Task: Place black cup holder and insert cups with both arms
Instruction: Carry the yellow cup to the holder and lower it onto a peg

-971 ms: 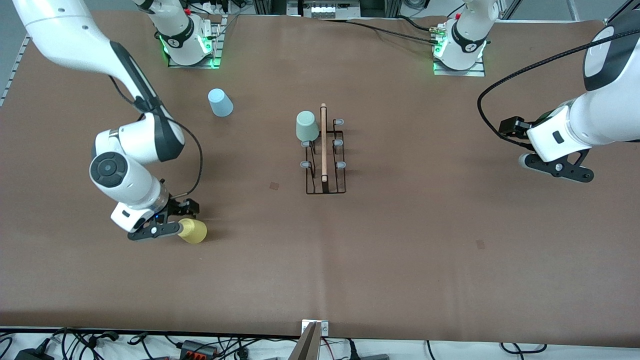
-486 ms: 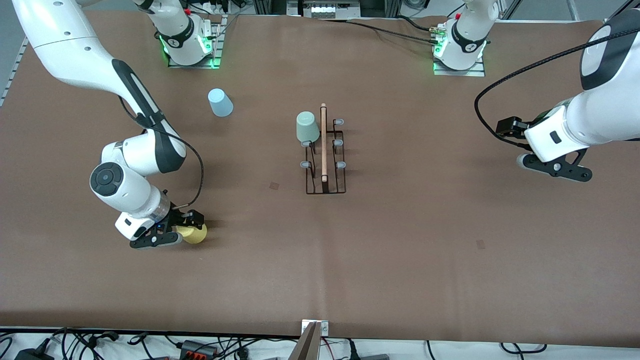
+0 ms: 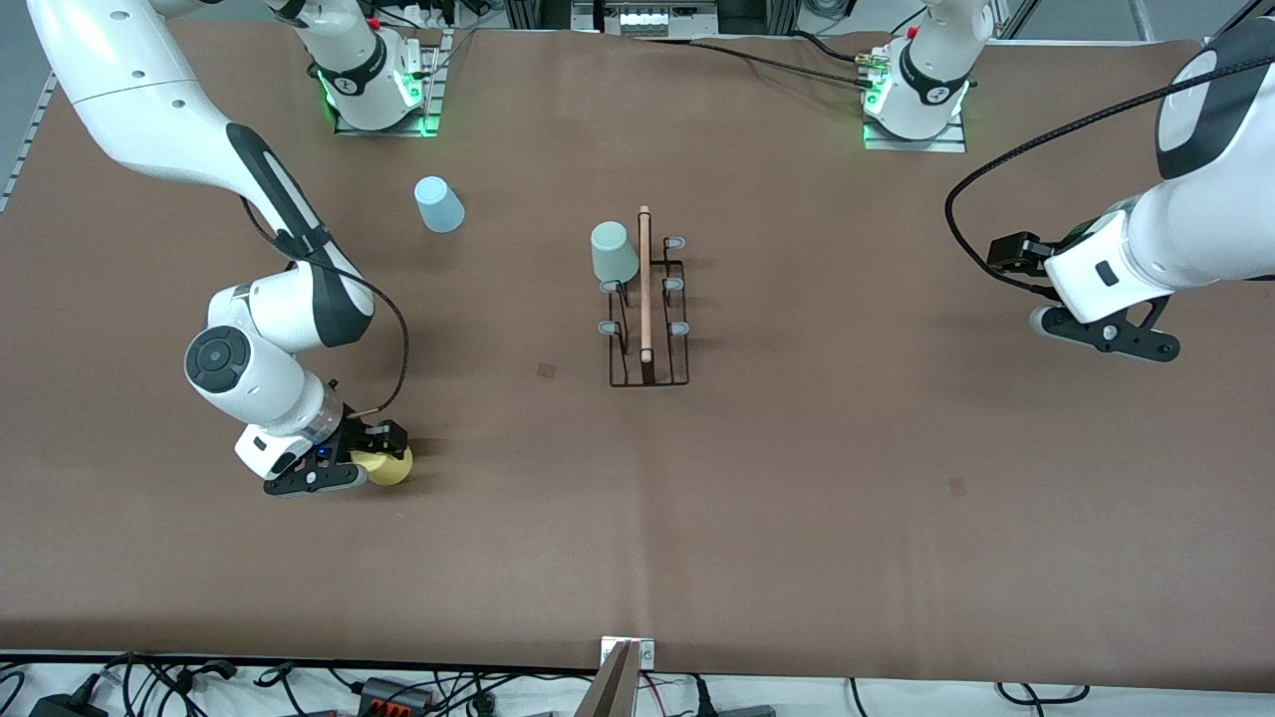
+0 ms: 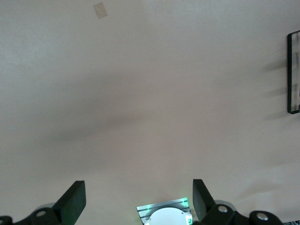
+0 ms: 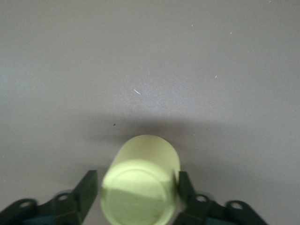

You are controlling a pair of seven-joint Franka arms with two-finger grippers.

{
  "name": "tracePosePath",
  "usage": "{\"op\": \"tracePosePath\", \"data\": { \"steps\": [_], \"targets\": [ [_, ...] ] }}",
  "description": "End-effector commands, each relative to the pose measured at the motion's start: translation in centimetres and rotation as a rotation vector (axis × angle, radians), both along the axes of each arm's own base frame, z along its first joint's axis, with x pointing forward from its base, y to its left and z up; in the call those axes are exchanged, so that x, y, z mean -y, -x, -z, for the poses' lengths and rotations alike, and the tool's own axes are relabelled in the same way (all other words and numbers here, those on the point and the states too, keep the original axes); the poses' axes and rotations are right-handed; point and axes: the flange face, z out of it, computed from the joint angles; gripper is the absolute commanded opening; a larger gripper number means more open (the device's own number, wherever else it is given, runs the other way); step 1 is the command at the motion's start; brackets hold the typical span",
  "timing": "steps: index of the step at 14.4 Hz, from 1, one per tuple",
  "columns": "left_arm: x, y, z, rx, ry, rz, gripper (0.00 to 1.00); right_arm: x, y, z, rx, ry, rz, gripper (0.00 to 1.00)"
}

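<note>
The black cup holder (image 3: pixel 647 329) stands mid-table, its edge showing in the left wrist view (image 4: pixel 293 70). A mint green cup (image 3: pixel 614 251) sits upside down on one of its pegs. A light blue cup (image 3: pixel 438 204) stands upside down toward the right arm's end. Nearer the front camera, the yellow cup (image 3: pixel 390 466) (image 5: pixel 140 180) lies on its side, and my right gripper (image 3: pixel 361 468) (image 5: pixel 136 187) is closing on it, a finger (image 5: pixel 185 190) at each side. My left gripper (image 3: pixel 1106 334) (image 4: pixel 138 199) waits open and holding nothing over the table at the left arm's end.
Two white arm bases with green lights (image 3: pixel 379 90) (image 3: pixel 916 100) stand along the table's edge farthest from the front camera. Small dark patches (image 3: pixel 546 370) (image 3: pixel 956 486) mark the brown table cover. Cables run along the edge nearest the front camera (image 3: pixel 398 687).
My right gripper slid in around the yellow cup and began closing its fingers on it. The cup shifted slightly. The left arm barely moved.
</note>
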Motion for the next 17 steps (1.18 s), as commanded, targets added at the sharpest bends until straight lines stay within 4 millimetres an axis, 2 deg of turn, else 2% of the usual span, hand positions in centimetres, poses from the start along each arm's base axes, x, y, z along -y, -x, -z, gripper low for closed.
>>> {"op": "tracePosePath", "data": {
  "steps": [1,2,3,4,5,7,9,12,13,15,17],
  "targets": [
    [0.3,0.2,-0.7,0.008,0.013,-0.008,1.00,0.3,-0.5,-0.3,0.008,-0.014,-0.014,0.17],
    [0.2,0.3,-0.7,0.006,0.015,-0.001,1.00,0.1,-0.4,-1.0,0.002,-0.009,-0.019,0.10],
    [0.1,0.2,-0.7,0.006,0.016,0.000,1.00,-0.2,-0.3,-2.1,-0.007,0.000,-0.021,0.09],
    [0.1,0.2,-0.7,0.006,0.016,0.000,1.00,-1.2,-0.2,-4.5,-0.008,0.012,-0.027,0.09],
    [0.1,0.3,-0.7,0.005,0.015,-0.001,1.00,-3.1,0.4,-6.9,-0.013,0.027,-0.047,0.09],
    [0.2,0.3,-0.7,0.005,0.014,-0.003,1.00,-6.0,1.8,-11.2,-0.022,0.043,0.025,0.09],
    [0.2,0.3,-0.7,0.002,0.012,-0.007,1.00,-10.7,3.5,-13.9,-0.022,0.033,0.118,0.08],
    [0.0,0.5,-0.6,-0.018,0.012,-0.004,1.00,-20.1,6.7,-17.9,-0.014,-0.005,0.254,0.08],
    [-0.1,1.1,-0.5,-0.055,0.005,0.000,1.00,-23.6,8.1,-18.6,-0.010,-0.032,0.298,0.08],
    [0.0,1.8,-1.1,-0.099,-0.005,0.002,1.00,-28.4,10.9,-18.9,-0.053,-0.088,0.358,0.08],
    [-0.1,1.9,-1.1,-0.111,-0.016,0.006,1.00,-31.1,12.9,-19.1,-0.067,-0.103,0.379,0.08]
  ]
}}
